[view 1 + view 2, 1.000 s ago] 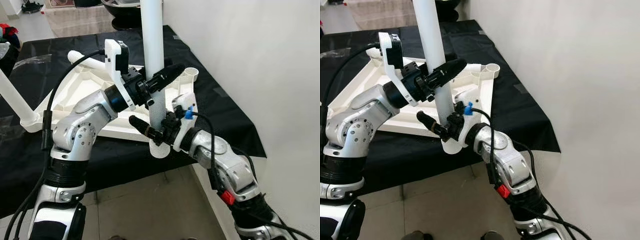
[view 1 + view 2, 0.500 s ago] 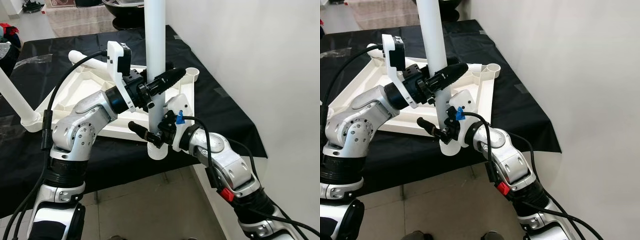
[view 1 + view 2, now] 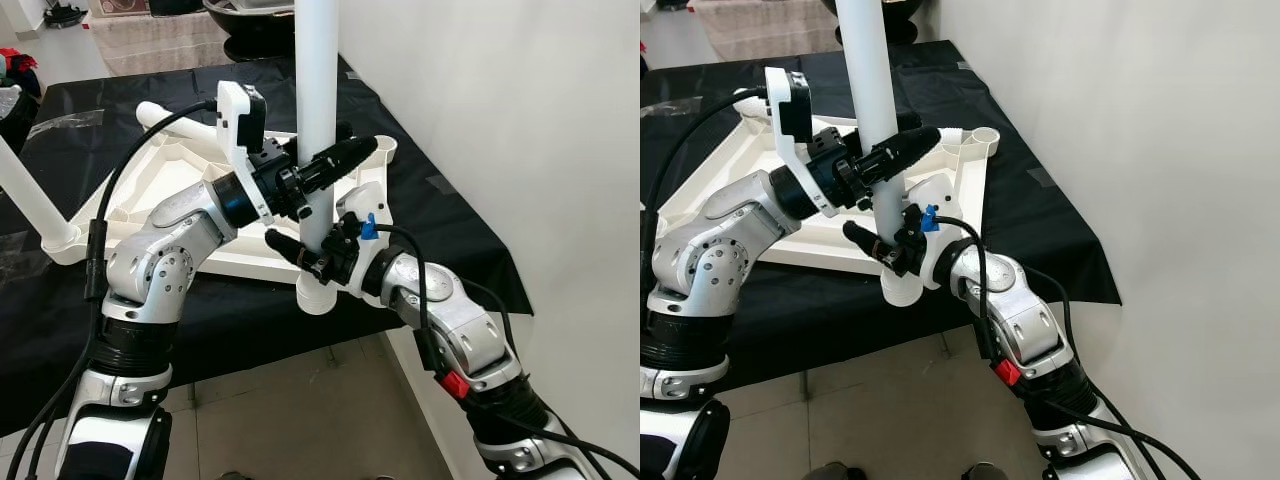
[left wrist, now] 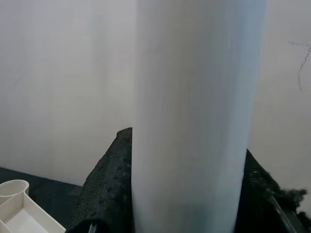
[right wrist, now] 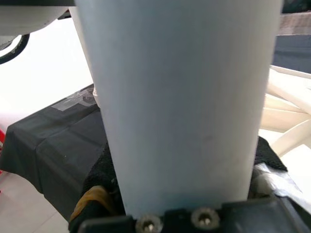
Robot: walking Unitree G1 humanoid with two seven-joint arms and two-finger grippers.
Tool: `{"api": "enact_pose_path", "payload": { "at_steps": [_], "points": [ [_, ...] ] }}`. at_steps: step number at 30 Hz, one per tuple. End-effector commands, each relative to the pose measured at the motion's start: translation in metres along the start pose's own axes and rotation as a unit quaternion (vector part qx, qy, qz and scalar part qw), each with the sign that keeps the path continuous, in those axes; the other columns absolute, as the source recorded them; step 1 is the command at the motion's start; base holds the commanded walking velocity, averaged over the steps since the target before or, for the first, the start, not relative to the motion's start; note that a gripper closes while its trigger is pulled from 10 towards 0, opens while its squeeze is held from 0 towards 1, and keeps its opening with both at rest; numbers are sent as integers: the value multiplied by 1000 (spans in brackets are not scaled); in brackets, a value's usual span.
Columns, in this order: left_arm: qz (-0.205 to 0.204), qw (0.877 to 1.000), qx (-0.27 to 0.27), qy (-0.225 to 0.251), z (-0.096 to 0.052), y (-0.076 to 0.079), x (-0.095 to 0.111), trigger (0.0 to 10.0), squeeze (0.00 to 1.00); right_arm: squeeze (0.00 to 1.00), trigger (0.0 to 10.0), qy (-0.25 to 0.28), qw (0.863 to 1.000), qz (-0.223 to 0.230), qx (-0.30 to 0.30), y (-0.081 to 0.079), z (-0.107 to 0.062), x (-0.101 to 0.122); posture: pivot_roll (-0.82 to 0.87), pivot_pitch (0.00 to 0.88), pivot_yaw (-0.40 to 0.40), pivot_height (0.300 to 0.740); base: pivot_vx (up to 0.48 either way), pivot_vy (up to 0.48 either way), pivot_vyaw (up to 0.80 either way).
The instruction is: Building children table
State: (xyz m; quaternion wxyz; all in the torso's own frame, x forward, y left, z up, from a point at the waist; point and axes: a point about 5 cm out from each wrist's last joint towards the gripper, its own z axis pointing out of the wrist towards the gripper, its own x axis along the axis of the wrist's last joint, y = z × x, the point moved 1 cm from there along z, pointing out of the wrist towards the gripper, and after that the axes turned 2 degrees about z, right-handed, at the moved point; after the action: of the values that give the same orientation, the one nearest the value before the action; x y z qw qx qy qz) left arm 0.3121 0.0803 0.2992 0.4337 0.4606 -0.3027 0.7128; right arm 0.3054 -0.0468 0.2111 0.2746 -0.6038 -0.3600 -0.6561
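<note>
Cut off up top, smooth white table leg (image 3: 318, 110), clamped by left gripper (image 3: 322, 165) above, right gripper (image 3: 312, 262) below.

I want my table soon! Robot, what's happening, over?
Left gripper and right gripper both clamped on white table leg, held upright. Upturned tabletop behind. Nothing blocking.

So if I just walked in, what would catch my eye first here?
Probably the tall white table leg, held upright by both arms: the left tool clamps it higher up, the right tool near its lower end. Behind lies the upturned white tabletop on a black-covered table.
</note>
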Motion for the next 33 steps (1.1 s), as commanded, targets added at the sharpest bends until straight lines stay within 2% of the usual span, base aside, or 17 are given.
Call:
{"api": "enact_pose_path", "payload": {
  "at_steps": [1,7,8,9,11,12,13,25,27,28,30,32,33],
  "points": [
    [-28,998,-59,5,16,20,-5,0,0,0,0,0,999,-12,36,-15,11,2,-91,70,5,740,0,0,0],
    [-31,998,-60,5,16,20,-5,0,24,0,0,-3,999,-13,34,-15,11,1,-91,69,6,740,0,0,0],
    [-31,998,-57,6,16,20,-5,0,525,0,0,-3,999,-12,34,-15,11,0,-91,69,6,740,0,0,0],
    [-34,998,-55,7,15,19,-4,4980,1000,0,0,-4,999,-12,32,-15,11,0,-92,69,6,740,0,0,0],
    [-34,998,-55,7,15,19,-4,4980,1000,0,0,-4,999,-12,32,-15,11,0,-92,69,6,740,0,0,0],
    [-37,998,-52,9,15,18,-3,7765,1000,0,0,-5,999,-12,31,-14,11,0,-92,67,5,740,0,0,0],
    [-41,998,-49,13,14,16,-2,9961,1000,0,0,-6,999,-12,29,-14,11,-1,-92,67,5,740,0,0,0],
    [-44,998,-34,31,11,10,8,10000,1000,0,0,-15,1000,-14,23,-11,10,-4,-91,66,1,740,0,0,0],
    [-20,998,-6,56,7,-1,26,10000,1000,0,0,-43,999,-11,-17,2,6,-18,-91,63,-4,740,0,0,0],
    [-20,998,-6,56,7,-1,26,10000,1000,0,0,-43,999,-11,-17,2,6,-18,-91,63,-4,740,0,0,0],
    [6,995,33,97,1,-13,52,10000,1000,0,0,-64,994,-6,-94,26,-3,-29,-91,59,-6,740,0,0,0],
    [6,995,33,97,1,-13,52,10000,1000,0,0,-64,994,-6,-94,26,-3,-29,-91,59,-6,740,0,0,0],
    [12,992,46,114,-2,-16,62,10000,1000,0,0,-65,990,-6,-128,37,-7,-31,-91,59,-6,740,0,0,0]
  ]
}}
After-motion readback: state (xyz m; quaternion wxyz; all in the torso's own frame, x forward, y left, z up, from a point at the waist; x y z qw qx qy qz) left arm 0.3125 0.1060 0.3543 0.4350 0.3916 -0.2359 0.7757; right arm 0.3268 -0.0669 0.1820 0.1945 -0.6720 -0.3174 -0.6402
